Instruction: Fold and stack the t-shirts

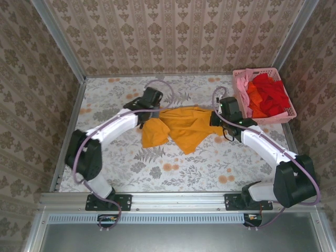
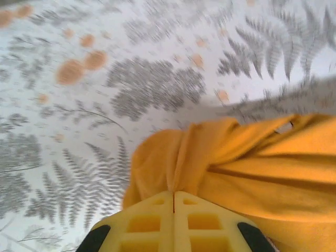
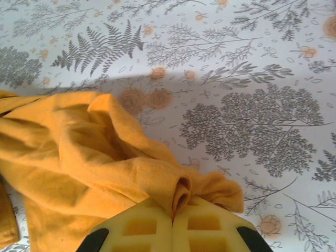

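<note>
1. The orange-yellow t-shirt hangs crumpled over the middle of the counter, spread between the two hands. Its far edge is drawn into a rough line from one hand to the other, and the rest falls in loose folds toward the near side.
2. The left hand is closed on the shirt's left end. In the left wrist view, its yellow jaws meet with no gap, and a gathered ridge of fabric runs straight into the hand.
3. The right hand is closed on the shirt's right end. In the right wrist view, a rolled bunch of cloth is pinched where the jaws of the hand come together, with a small lobe of fabric spilling out just beside them.
4. A shadow lies on the fern-and-flower printed counter beside the shirt in both wrist views.
5. Well apart, at the far right corner, a pink lattice basket holds a heap of t-shirts, mostly red, with orange at the left and pink along the far left rim.
</note>
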You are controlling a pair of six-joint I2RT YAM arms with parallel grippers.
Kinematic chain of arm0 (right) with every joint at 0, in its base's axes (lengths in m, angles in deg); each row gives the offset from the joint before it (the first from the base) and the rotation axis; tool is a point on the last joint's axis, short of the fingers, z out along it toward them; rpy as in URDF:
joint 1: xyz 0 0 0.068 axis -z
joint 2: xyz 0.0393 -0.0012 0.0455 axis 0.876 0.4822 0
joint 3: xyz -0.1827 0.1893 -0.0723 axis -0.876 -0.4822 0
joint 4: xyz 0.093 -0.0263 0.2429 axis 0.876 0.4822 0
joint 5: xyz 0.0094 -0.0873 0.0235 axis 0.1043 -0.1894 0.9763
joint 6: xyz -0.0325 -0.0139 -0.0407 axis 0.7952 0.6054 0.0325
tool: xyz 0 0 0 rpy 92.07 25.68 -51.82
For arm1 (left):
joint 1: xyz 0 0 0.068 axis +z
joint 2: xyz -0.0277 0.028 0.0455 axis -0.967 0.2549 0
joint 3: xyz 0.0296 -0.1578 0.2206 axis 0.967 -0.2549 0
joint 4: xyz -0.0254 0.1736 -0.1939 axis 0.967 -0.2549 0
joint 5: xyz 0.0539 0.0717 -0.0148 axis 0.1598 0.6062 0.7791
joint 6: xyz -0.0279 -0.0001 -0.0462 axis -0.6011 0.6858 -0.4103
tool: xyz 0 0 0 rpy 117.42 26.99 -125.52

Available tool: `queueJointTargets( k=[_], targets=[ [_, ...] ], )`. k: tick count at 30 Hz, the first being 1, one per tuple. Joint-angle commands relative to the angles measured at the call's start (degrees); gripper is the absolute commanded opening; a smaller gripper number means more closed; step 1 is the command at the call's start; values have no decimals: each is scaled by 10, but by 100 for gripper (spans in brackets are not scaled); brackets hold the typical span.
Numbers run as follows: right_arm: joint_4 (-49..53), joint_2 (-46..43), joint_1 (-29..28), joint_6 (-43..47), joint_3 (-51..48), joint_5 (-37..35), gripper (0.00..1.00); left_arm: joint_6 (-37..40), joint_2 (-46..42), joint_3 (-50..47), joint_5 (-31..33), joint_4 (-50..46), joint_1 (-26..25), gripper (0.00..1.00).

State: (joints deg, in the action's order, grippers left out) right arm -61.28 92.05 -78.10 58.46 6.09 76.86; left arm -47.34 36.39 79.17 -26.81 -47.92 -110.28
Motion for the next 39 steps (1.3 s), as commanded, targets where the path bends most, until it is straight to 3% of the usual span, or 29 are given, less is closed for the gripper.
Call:
queueJointTargets(
  k=[1, 7, 11, 14, 19, 23, 27, 32, 39],
  targets=[
    [6, -2, 13, -14, 7, -33, 0, -41, -79, -58, -8, 1, 34, 0],
    [-6, -33, 32, -46, -18, -71, 0, -77, -230, -174, -28, -26, 125, 0],
    [-39, -48, 33, -35, -20, -25, 0, -97, -286, -222, -83, -8, 177, 0],
    [-56, -32, 33, -7, 19, 10, 0, -100, -281, -221, -108, 32, 195, 0],
    [-40, 52, 34, 49, 170, 18, 0, -76, -203, -112, -155, 81, 228, 0],
    [-4, 136, 42, 77, 351, 39, 0, -53, -121, 65, -198, 75, 260, 0],
    [-10, 139, 40, 74, 441, 72, 0, -22, -97, 212, -205, 38, 272, 0],
    [-32, 50, 39, 73, 391, 101, 0, -7, -191, 178, -185, 61, 273, 0],
    [-28, -77, 39, 63, 206, 89, 0, -16, -301, 35, -180, 26, 275, 0]
  ],
)
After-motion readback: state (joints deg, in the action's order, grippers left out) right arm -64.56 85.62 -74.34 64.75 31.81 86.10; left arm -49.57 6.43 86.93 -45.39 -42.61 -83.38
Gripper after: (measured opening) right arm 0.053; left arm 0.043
